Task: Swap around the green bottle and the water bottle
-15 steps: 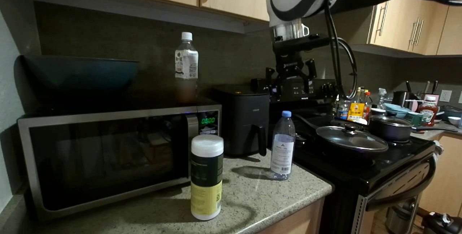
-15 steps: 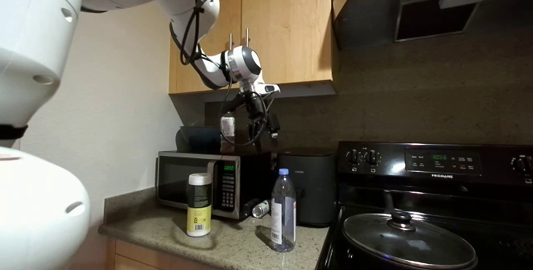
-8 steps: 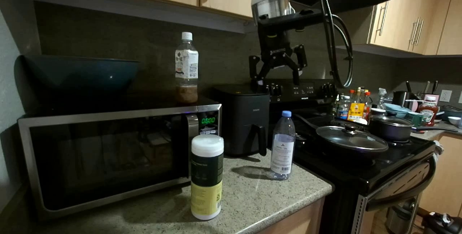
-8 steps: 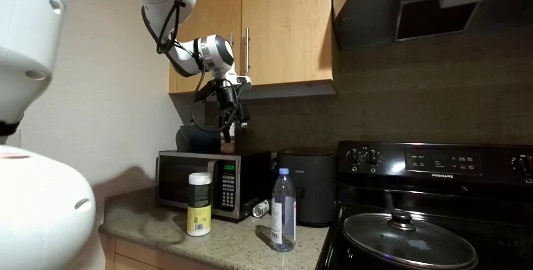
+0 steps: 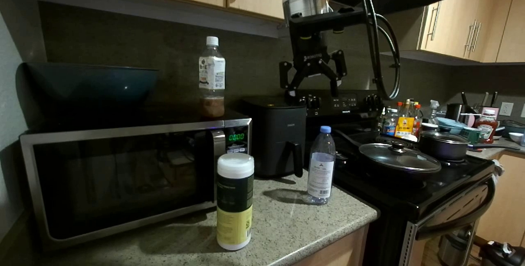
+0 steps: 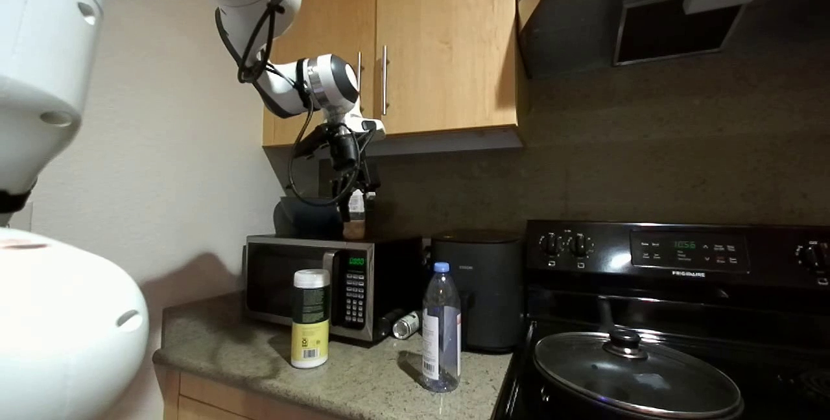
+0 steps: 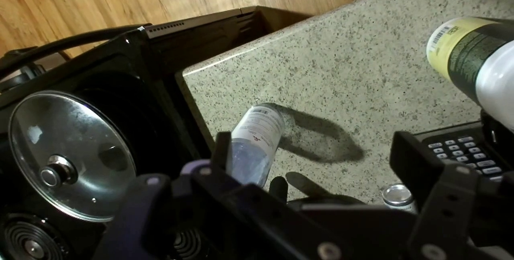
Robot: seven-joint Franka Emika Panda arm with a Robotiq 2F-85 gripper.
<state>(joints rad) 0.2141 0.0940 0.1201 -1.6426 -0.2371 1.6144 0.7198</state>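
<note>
The green bottle [image 5: 235,200], wide with a white cap and a dark green and yellow-green label, stands upright on the counter before the microwave; it also shows as the green bottle [image 6: 310,323] and at the wrist view's right edge [image 7: 466,51]. To its right in both exterior views stands the water bottle [image 5: 321,171], clear with a blue cap, upright near the stove. My gripper [image 5: 313,93] hangs open above counter height near the air fryer, nothing held. In the wrist view the water bottle [image 7: 259,139] lies below, partly hidden by the left finger [image 7: 223,151].
A black air fryer [image 5: 279,138] and the microwave [image 5: 123,175] line the back of the counter. A tea bottle [image 5: 212,77] and a dark bowl [image 5: 90,85] sit on the microwave. A can [image 6: 406,325] lies beside it. The stove bears a lidded pan [image 5: 398,157].
My open gripper has moved left in both exterior views and risen slightly, mostly in the first half second. Both bottles have stayed in place.
</note>
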